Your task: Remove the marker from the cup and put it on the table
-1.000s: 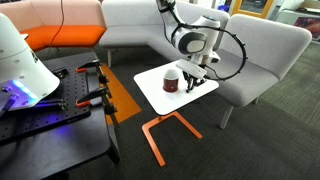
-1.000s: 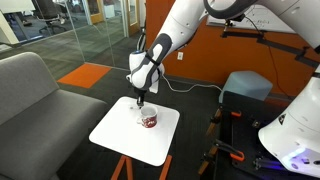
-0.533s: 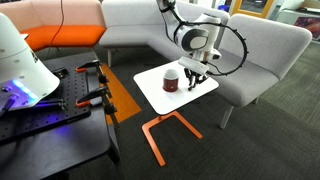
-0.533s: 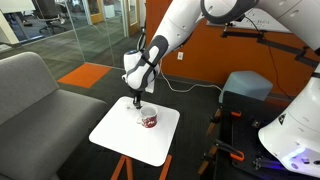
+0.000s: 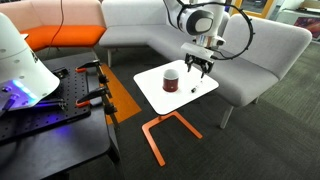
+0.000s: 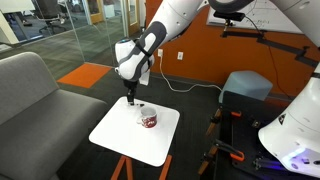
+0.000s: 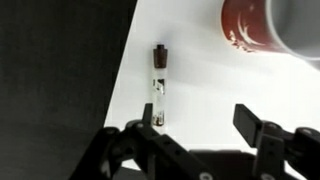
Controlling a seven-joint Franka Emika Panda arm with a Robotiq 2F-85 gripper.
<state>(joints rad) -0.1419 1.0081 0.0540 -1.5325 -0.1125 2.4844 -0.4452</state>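
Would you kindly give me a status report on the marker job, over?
Gripper open, empty, above the table. Marker out of the cup, lying flat near the table's edge. Cup apart from it. Nothing in the way.

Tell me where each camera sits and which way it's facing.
An exterior view: by the black workbench, facing the table and grey sofa; arm and tool show.
An exterior view: near the sofa, facing the orange wall; arm shows.
Wrist view: looks down on the marker; open tool shows.
All share the cup.
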